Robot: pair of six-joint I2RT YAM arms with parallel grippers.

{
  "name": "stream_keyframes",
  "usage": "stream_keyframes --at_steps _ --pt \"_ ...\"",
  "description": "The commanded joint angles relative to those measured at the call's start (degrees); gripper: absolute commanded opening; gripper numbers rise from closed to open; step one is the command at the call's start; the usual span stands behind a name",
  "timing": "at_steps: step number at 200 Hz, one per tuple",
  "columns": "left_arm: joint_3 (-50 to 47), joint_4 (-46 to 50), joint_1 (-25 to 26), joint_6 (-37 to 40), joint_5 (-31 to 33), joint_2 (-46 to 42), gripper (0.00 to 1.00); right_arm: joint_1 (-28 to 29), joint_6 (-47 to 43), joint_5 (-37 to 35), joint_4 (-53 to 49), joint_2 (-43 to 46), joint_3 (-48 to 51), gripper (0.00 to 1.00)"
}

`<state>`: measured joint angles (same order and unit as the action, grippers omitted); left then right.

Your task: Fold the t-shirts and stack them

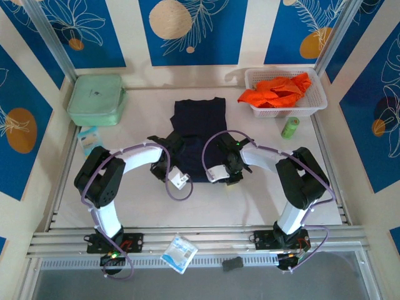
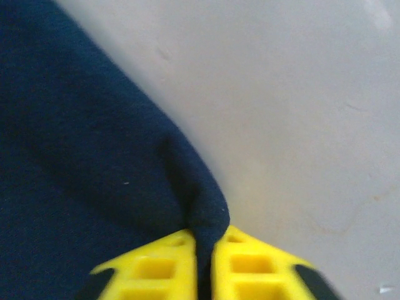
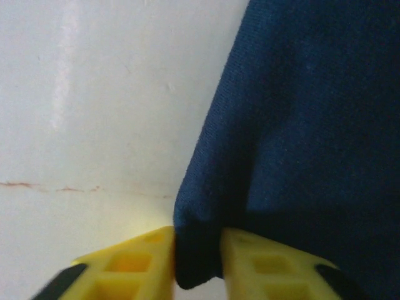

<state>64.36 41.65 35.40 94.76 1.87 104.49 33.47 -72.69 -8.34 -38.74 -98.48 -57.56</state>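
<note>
1. My left claw (image 2: 205, 244) is pinched tight on the near left corner of the navy t-shirt (image 1: 199, 122). Only a thin bit of cloth sits between its yellow fingers (image 2: 156, 265).
2. My right claw (image 3: 199, 250) is clamped on the near right corner of the same shirt. A thicker fold of cloth keeps its jaws a little apart.
3. The navy t-shirt lies flat in the middle of the table (image 1: 250, 200), with both claws at its near end.
4. The orange t-shirt (image 1: 275, 90) is crumpled in the white basket (image 1: 317, 103) at the far right.
5. The green case (image 1: 95, 99) sits far left, well apart from both shirts.
</note>
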Motion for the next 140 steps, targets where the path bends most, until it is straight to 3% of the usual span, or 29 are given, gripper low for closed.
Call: stream_keyframes --at_steps 1,15,80,140 --pt "-2.91 -14.75 0.20 -0.45 1.12 7.62 0.00 -0.58 1.04 1.90 -2.38 -3.21 0.36 0.13" --pt "-3.26 -15.53 0.19 -0.89 0.86 7.11 0.00 -0.86 1.25 2.14 -2.60 -3.13 0.18 0.00" --pt "-5.48 -13.37 0.40 -4.47 -1.60 -4.55 0.00 -0.70 1.94 2.71 -3.62 3.03 1.41 0.00" --pt "-11.86 -9.74 4.99 -12.89 2.05 -21.65 0.00 3.16 7.03 1.67 -4.53 15.15 5.19 0.00"
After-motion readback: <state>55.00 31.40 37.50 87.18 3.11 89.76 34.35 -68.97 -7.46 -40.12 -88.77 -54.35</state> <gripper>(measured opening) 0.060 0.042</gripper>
